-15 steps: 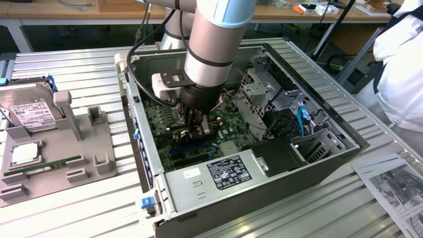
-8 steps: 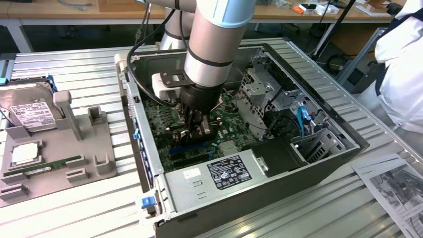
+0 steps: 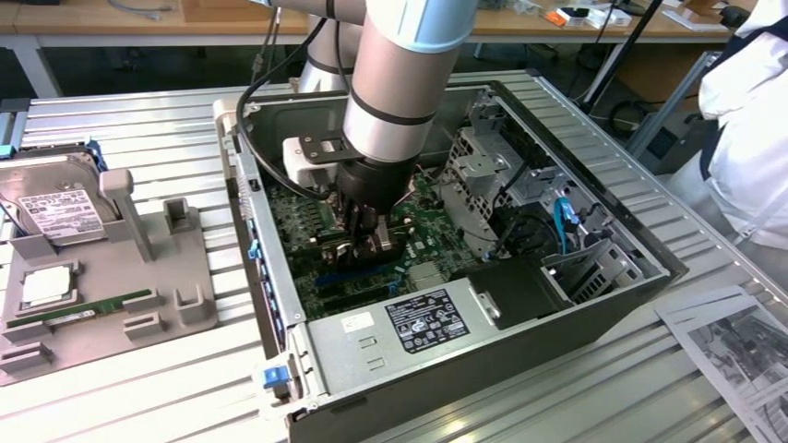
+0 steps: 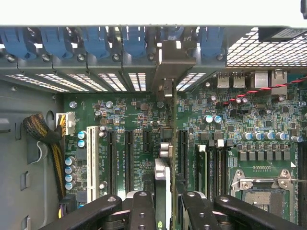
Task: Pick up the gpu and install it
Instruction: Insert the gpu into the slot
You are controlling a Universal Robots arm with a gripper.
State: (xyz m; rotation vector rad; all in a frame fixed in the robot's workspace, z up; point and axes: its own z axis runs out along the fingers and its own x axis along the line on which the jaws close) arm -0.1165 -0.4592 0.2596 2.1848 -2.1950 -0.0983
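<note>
Gripping the gpu (image 4: 162, 179) edge-on between my end effector (image 4: 163, 203) fingers, I am holding it upright inside the open computer case (image 3: 640, 295), over the green motherboard (image 4: 240, 124) (its silver bracket is pointing toward the slotted back wall). The card is sitting between two black expansion slots; whether it is seated, I cannot tell.

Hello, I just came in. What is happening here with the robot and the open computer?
The robot arm reaches down into the open computer case lying on the table. Its gripper is shut on the gpu, held edge-on above the motherboard, with the silver bracket toward the case's rear slot openings. Whether the card is fully seated, I cannot tell. A hard drive and memory stick sit in a grey holder beside the case.
</note>
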